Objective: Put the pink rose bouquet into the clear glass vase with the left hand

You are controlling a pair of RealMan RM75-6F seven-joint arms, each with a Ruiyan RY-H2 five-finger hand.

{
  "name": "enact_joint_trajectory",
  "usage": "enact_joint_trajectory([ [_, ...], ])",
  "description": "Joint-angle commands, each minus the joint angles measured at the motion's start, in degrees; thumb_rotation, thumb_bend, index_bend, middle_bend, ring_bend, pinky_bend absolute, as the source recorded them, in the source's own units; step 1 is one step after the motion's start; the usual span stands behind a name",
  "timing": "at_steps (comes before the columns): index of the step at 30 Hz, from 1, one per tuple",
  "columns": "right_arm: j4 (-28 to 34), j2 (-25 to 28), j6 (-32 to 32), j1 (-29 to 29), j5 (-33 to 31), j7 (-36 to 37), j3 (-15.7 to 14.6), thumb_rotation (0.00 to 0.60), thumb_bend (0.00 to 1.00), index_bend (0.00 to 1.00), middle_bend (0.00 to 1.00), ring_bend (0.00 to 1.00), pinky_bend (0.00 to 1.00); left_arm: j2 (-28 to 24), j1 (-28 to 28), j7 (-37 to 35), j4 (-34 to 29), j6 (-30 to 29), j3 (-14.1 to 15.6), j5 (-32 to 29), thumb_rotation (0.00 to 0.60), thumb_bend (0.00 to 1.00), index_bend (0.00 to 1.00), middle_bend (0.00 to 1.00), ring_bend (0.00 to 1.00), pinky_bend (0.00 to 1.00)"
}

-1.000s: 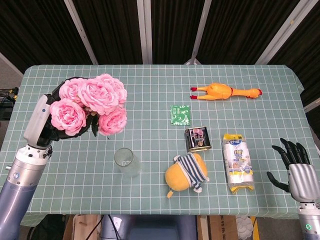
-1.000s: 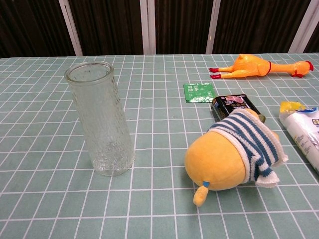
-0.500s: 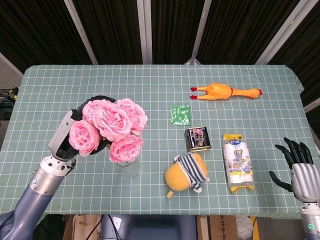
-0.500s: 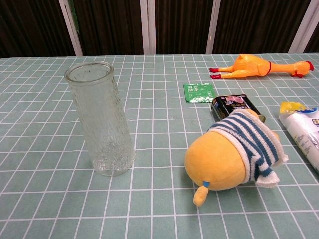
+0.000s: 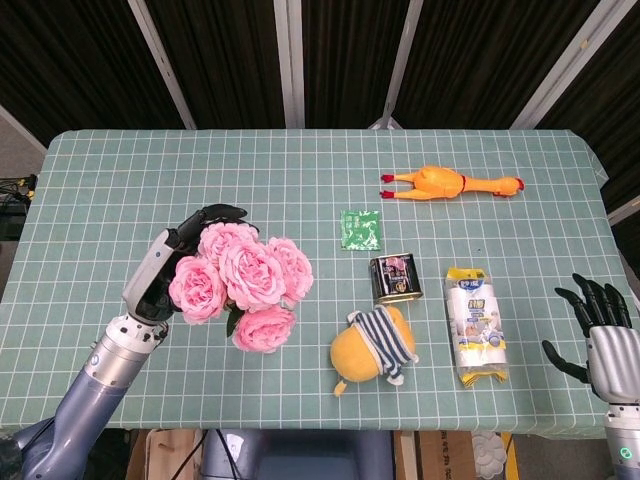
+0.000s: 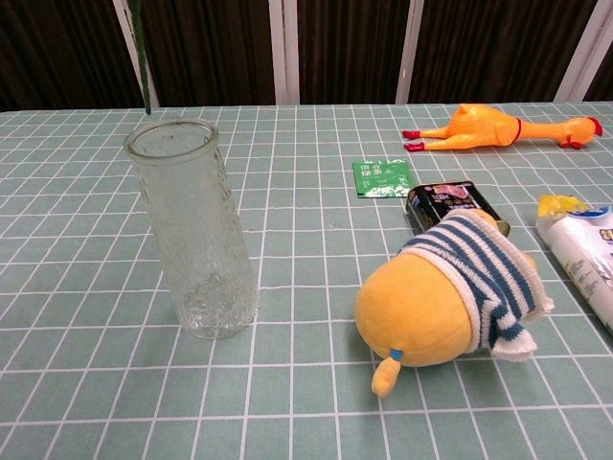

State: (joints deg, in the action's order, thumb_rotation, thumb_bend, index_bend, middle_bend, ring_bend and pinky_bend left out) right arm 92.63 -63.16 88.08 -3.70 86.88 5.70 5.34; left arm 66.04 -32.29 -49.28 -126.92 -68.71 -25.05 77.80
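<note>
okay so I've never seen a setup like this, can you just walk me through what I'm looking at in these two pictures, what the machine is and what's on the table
This is a two-armed robot with human-like hands, steered remotely by a person. One picture looks down from its head; the other looks out from its chest, low over the table.

From above, the left hand holds a pink rose bouquet. The right hand waits open at the table's edge, holding nothing.

The chest view shows a clear glass vase, standing upright and empty. A green stem hangs just above its mouth; from above, the flowers hide the vase.

Also on the table: a rubber chicken, a green packet, a tin, a plush toy and a white packet.
</note>
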Motion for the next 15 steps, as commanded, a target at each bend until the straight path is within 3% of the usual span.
enact_joint_trajectory([
  [1,-0.1,0.0,-0.1,0.0,-0.1,0.1,0.0,0.6,0.28,0.21,0.09,0.08,0.0,-0.2,0.0,-2.1,0.7,-0.1,-0.5,0.0,0.6,0.45,0.25,0.37,0.27,0.38],
  [15,0.0,0.2,0.1,0.1,-0.2,0.7,0.2,0.6,0.28,0.21,0.09,0.08,0.0,-0.7,-0.1,-9.6,0.1,2.7,0.7,-0.4,0.6,0.45,0.25,0.37,0.27,0.38],
])
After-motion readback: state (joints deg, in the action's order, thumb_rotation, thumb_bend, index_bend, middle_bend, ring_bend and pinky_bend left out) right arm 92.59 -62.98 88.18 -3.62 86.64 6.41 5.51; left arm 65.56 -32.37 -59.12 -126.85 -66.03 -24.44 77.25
